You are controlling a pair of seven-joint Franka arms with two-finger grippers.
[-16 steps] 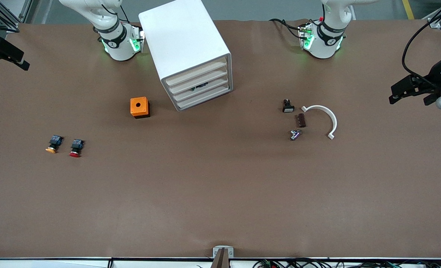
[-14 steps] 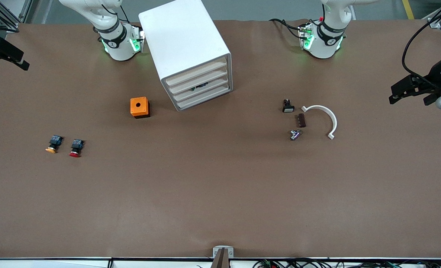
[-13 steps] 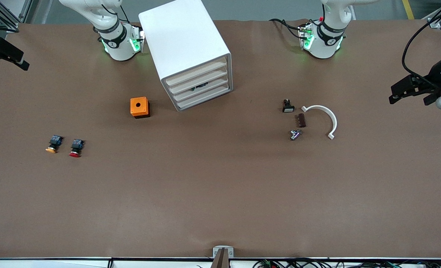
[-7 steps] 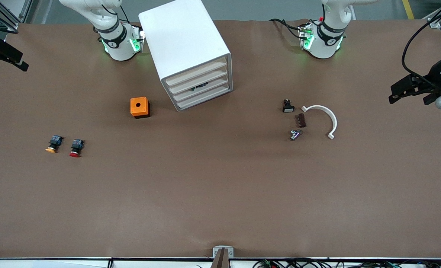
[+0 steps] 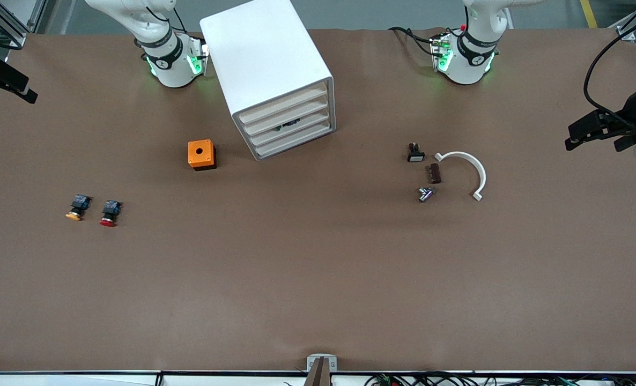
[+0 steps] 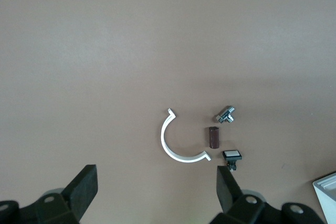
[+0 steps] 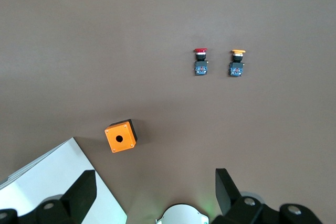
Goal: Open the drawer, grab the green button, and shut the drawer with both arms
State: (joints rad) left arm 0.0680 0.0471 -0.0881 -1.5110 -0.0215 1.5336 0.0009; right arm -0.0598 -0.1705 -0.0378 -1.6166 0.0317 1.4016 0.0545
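The white cabinet (image 5: 264, 64) stands between the two arm bases, its four drawer fronts facing the front camera. The drawer (image 5: 292, 132), third from the top, is shut; something dark shows in the gap just above it. The button is hidden. My left gripper (image 5: 571, 137) hangs open and empty over the table's edge at the left arm's end; in its wrist view the left gripper (image 6: 156, 187) has only bare table between its fingers. My right gripper (image 5: 28, 90) hangs open and empty over the right arm's end, and the right gripper (image 7: 155, 187) looks down beside the cabinet (image 7: 58, 182).
An orange box (image 5: 201, 154) with a hole in its top sits beside the cabinet. Yellow-capped (image 5: 76, 208) and red-capped (image 5: 109, 213) buttons lie toward the right arm's end. A white curved piece (image 5: 467, 169), brown block (image 5: 434, 173), metal fitting (image 5: 425, 194) and black switch (image 5: 415, 153) lie toward the left arm's end.
Both grippers have drifted slightly outward toward their ends of the table, still open. Nothing on the table has moved.
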